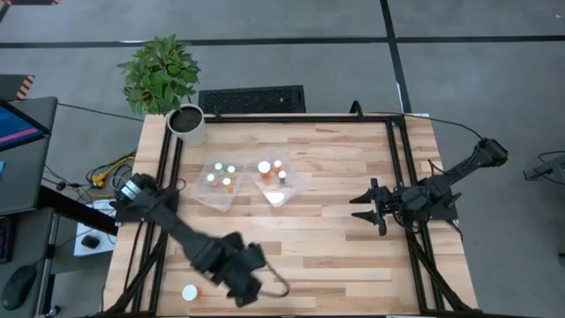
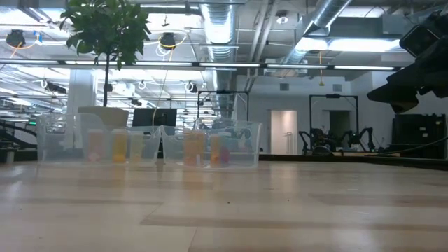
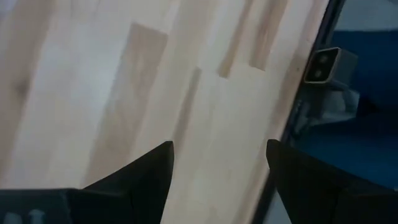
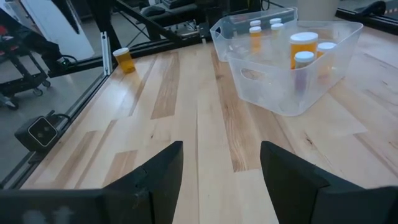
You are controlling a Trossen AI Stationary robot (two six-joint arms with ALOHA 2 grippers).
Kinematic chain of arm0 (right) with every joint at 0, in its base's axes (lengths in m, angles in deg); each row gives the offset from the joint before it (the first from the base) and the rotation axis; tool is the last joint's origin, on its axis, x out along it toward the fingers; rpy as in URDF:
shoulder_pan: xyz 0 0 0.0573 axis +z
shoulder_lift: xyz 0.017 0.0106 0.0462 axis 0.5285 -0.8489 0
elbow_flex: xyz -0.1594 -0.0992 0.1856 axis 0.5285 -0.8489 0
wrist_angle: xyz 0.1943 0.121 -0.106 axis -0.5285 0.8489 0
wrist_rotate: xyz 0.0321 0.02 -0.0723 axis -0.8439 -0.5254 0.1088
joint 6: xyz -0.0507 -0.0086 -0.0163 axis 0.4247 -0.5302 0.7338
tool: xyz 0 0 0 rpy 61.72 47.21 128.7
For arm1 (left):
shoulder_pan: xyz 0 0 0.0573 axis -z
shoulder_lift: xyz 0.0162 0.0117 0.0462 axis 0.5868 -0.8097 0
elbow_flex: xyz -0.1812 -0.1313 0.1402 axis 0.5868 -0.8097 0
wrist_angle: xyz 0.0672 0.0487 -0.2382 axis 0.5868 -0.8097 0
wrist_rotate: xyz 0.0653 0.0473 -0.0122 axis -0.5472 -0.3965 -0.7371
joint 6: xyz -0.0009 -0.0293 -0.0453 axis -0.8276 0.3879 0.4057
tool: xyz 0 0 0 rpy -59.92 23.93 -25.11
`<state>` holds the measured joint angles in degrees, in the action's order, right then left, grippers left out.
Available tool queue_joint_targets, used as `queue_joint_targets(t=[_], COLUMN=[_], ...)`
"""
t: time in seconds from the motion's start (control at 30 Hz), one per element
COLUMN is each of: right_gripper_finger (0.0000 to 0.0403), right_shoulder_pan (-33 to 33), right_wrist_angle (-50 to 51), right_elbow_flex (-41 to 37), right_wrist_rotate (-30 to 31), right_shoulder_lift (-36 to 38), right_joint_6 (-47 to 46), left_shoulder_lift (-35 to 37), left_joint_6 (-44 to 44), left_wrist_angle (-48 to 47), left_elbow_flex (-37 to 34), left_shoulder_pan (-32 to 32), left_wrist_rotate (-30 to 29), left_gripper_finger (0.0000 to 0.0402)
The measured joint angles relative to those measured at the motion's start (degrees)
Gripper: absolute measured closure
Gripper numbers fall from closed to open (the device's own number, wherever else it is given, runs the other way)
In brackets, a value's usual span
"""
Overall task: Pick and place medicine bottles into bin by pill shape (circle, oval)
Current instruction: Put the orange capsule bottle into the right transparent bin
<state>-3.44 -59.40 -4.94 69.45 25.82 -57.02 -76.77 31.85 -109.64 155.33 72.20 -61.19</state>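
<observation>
One medicine bottle (image 1: 190,292) stood alone on the wooden table (image 1: 335,256), in the lower left of the high view. Only its round white cap showed from above, so it stood upright. In the right wrist view it was a small orange bottle near the table's edge.

The left gripper (image 1: 275,284) was nearest. The bottle lay to the left of it in the high view, back beside the arm, behind where the fingers pointed. I think the arm would need to pull back or turn to reach it. Its fingers were spread apart and held nothing.

The other bottles already sat in two clear bins (image 1: 281,186), upper middle of the high view.

The right gripper (image 1: 365,207) waited at the right side, fingers apart and empty.

No writing or labels could be read.
</observation>
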Motion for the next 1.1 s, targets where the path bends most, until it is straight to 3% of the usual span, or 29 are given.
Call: queue_joint_targets(t=[0.27, 0.53, 0.87, 1.1], right_gripper_finger=[0.0177, 0.0177, 0.0177, 0.0177], right_shoulder_pan=[0.00, 0.00, 0.00, 0.00], right_wrist_angle=[0.00, 0.00, -0.01, 0.00], right_elbow_flex=[0.00, 0.00, 0.00, 0.00], right_wrist_rotate=[0.00, 0.00, 0.00, 0.00], right_shoulder_lift=[0.00, 0.00, 0.00, 0.02], right_joint_6=[-0.14, -0.55, -0.53, -0.51], left_shoulder_lift=[0.00, 0.00, 0.00, -0.03], left_joint_6=[25.57, 46.77, 55.18, 54.99], left_wrist_angle=[-4.60, -8.18, -13.24, -7.77], left_elbow_flex=[0.00, 0.00, -0.24, -7.22], left_shoulder_pan=[11.47, 19.90, 24.22, 24.46], left_wrist_rotate=[0.70, 1.78, 0.65, 3.48], left_gripper_finger=[0.0146, 0.0087, 0.0072, 0.0072])
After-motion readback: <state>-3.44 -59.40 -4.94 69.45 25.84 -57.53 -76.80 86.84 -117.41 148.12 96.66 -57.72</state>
